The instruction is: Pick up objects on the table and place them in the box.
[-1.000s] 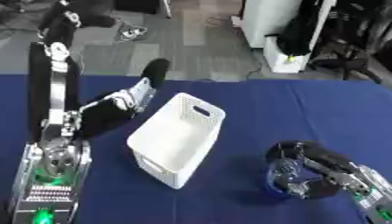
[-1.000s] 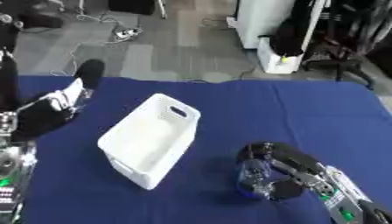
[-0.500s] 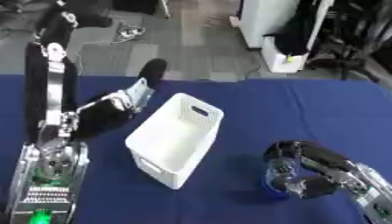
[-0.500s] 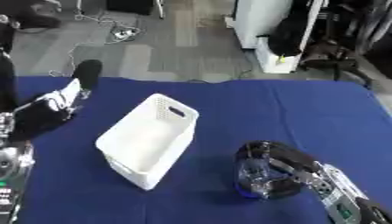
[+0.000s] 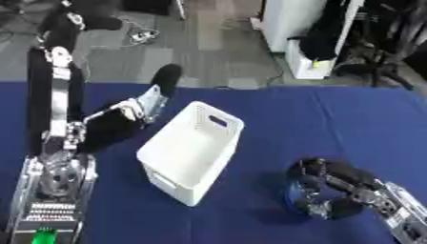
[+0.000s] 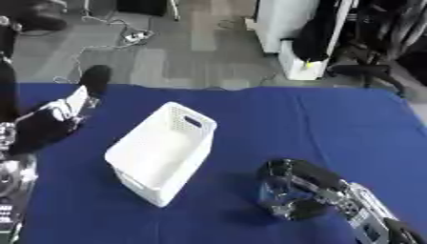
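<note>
One white box (image 5: 190, 152) – nothing visible inside, right hand (image 5: 330, 188) curled round bluish object (image 6: 269, 193), left hand (image 5: 142, 106) relaxed.

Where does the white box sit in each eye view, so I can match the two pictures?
Left eye view: white box at centre, slightly left.
Right eye view: white box shifted further left of centre.
Shared landmark: the right hand lies lower right of the box on the blue table.

Both eye views look moderately down from the head, facing forward across the desk (image 5: 333, 119) – they share the white box (image 6: 163, 152); the right eye view sits slightly rightward.
</note>
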Motion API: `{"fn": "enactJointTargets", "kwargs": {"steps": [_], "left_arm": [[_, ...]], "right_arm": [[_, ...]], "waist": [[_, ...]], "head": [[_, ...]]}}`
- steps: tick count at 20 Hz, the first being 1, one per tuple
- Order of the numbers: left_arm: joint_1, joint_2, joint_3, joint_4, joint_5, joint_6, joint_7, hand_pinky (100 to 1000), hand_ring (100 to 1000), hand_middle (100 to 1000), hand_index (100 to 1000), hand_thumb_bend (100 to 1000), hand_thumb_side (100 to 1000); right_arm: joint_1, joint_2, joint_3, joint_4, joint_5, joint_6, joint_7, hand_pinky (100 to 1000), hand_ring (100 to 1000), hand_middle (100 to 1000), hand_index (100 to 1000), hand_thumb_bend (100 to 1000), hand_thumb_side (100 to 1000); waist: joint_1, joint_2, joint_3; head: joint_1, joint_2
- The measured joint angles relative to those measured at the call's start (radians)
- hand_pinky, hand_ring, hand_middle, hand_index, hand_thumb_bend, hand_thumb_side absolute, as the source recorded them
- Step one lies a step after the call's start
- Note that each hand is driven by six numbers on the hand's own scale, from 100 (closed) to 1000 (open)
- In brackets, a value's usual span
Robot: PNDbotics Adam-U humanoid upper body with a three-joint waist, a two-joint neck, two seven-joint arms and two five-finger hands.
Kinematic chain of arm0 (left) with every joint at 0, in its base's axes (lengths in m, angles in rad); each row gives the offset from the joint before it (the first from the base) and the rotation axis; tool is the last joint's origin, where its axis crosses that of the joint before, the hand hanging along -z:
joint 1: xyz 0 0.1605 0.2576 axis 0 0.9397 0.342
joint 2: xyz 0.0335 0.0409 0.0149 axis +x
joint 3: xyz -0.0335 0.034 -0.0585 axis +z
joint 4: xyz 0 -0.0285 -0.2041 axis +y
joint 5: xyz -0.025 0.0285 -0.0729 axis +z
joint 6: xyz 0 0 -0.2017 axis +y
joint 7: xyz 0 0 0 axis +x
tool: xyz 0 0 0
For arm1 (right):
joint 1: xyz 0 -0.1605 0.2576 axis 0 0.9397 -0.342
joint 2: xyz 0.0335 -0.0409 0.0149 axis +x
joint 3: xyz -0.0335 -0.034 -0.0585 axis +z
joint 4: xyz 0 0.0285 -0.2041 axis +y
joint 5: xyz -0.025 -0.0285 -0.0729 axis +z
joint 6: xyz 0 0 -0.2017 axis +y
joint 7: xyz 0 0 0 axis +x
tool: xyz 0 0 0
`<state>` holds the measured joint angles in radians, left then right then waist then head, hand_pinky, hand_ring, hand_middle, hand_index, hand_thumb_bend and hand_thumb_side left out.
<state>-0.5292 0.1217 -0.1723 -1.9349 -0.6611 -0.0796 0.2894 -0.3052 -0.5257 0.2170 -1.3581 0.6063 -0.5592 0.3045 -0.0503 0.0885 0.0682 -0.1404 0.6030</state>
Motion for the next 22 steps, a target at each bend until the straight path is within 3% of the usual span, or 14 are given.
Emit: {"fn": "enactJointTargets", "kwargs": {"steps": [14, 22], "left_arm": [[0.0, 0.0, 0.0, 0.0, 0.0, 0.0, 0.0, 862, 679, 791, 862, 526, 599], [0.0, 0.0, 0.0, 0.0, 0.0, 0.0, 0.0, 862, 679, 791, 862, 526, 599]], "right_arm": [[-0.006, 0.026, -0.017, 0.03, -0.006, 0.004, -0.002, 645, 713, 750, 800, 494, 687], [-0.004, 0.025, -0.025, 0.028, -0.036, 0.016, 0.044, 613, 706, 714, 787, 564, 597]], "waist": [[0.0, 0.0, 0.001], [0.0, 0.0, 0.001]], "head": [[0.0, -0.004], [0.0, -0.004]]}}
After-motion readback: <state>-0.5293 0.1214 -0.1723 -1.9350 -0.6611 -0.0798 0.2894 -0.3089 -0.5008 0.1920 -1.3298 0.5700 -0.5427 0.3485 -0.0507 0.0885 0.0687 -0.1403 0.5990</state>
